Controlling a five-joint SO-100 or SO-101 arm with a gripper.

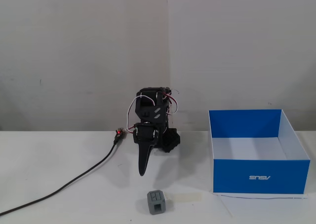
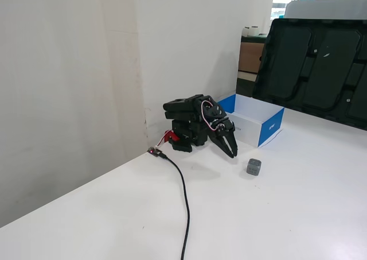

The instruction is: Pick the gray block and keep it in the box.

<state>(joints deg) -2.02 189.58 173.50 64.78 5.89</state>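
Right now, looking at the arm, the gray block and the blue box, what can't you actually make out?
- Gripper: one fixed view shows the fingers as one dark shape, so open or shut is unclear there.
- Box floor: its front wall hides the near part in one fixed view; in the other the arm overlaps its near end.
- Gray block: too small there for face detail.
- Cable: cut off by the left edge.
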